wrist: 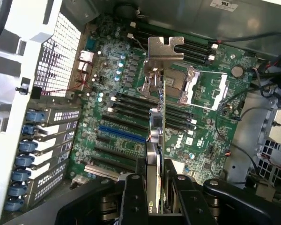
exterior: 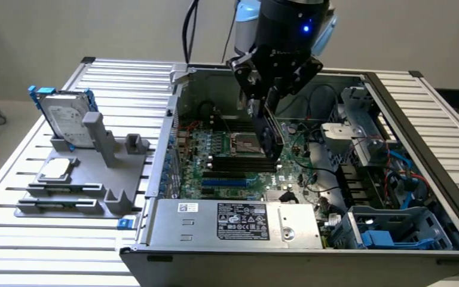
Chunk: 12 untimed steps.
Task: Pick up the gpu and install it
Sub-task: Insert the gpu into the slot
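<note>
dark gpu (wrist: 160, 140) clamped in jaws above motherboard (wrist: 117, 79) inside open case (exterior: 293, 266)

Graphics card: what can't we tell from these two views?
- Exterior view: graphics card lower edge blends into the dark motherboard parts behind it; contact unclear.
- Wrist view: card is edge-on, faces hidden; its own body covers the slot beneath.
- Wrist view: claw cut off by the picture edge.
</note>
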Motion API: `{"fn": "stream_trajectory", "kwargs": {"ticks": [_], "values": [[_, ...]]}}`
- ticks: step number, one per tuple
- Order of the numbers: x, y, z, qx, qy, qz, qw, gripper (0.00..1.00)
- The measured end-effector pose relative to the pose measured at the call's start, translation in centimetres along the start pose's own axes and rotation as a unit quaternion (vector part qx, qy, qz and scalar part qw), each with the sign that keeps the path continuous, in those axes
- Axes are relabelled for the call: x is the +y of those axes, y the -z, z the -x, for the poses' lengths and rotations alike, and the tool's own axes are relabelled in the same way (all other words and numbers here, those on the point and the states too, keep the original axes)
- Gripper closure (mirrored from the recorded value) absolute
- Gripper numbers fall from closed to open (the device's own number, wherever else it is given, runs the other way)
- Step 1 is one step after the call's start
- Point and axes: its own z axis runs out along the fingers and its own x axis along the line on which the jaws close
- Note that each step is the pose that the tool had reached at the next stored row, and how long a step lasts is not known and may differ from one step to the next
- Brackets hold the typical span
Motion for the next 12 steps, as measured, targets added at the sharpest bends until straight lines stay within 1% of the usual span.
{"fn": "stream_trajectory", "kwargs": {"ticks": [3,6,9,12], "values": [[-0.01,-0.09,0.0,0.0013,0.028,-0.0014,0.9996,0.74],[-0.01,-0.19,0.01,0.0026,0.055,-0.0027,0.9985,0.74],[-0.01,-0.29,0.02,0.0038,0.082,-0.0041,0.9966,0.74],[-0.02,-0.4,0.02,0.0051,0.109,-0.0054,0.994,0.74]]}}
